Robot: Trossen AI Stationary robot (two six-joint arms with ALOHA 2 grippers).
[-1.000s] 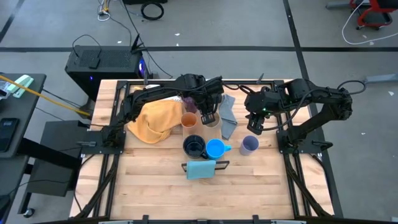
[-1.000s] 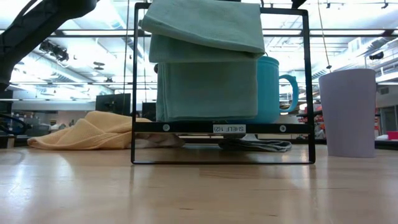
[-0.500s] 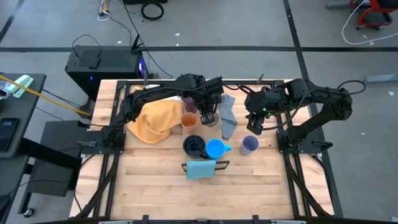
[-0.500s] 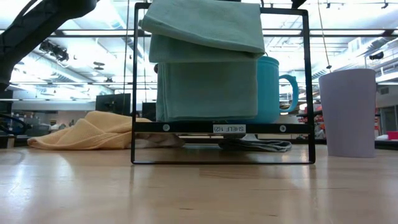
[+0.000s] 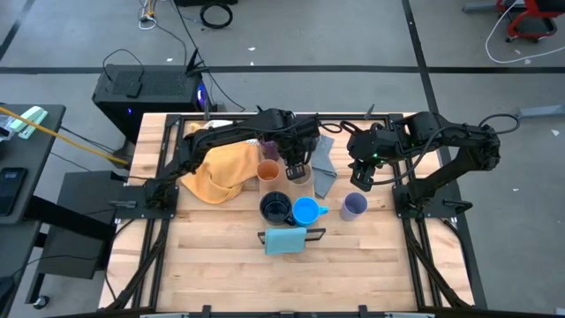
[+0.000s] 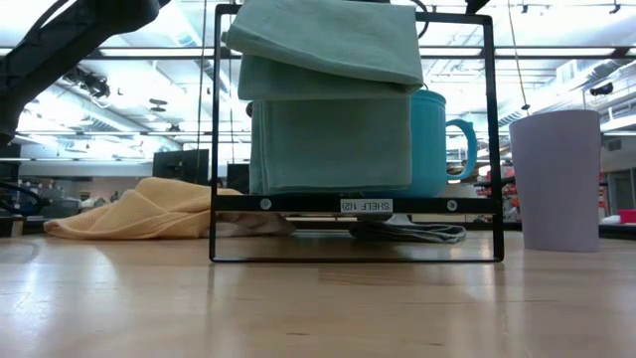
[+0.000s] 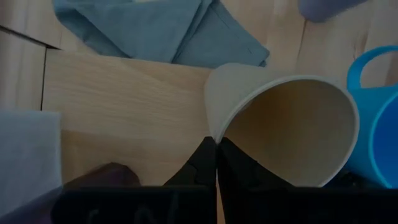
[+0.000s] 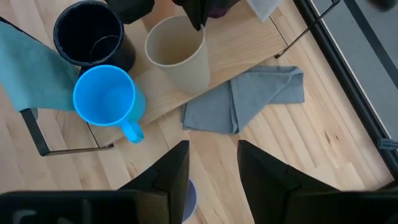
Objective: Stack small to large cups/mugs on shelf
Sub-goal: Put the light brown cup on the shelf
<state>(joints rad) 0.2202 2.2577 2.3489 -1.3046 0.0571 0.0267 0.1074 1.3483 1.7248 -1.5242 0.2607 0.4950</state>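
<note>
1. Left hand is pinched tight on the rim of the beige cup; in the left wrist view its two fingers meet over the cup's wall, and the cup tips slightly toward them. Whether the cup's base touches the shelf I cannot tell.
2. Shelf, a pale plank on the counter, serves as landmark. Beige cup sits over its middle stretch.
3. Orange cup stands just beside the beige cup, on the side toward the yellow cloth.
4. Navy mug and bright blue mug stand on the shelf near its edge, touching or nearly so; neither looks nested into anything.
5. Lavender cup stands alone, well apart from the shelf, past the grey cloth.
6. Right hand hovers above the counter near the grey cloth, fingers spread, holding nothing.
7. Judgement: early to middle. No stack visible; the beige cup is only being handled. Lavender cup is left to bring on; the dark purple tumbler is not clearly seen.
</note>
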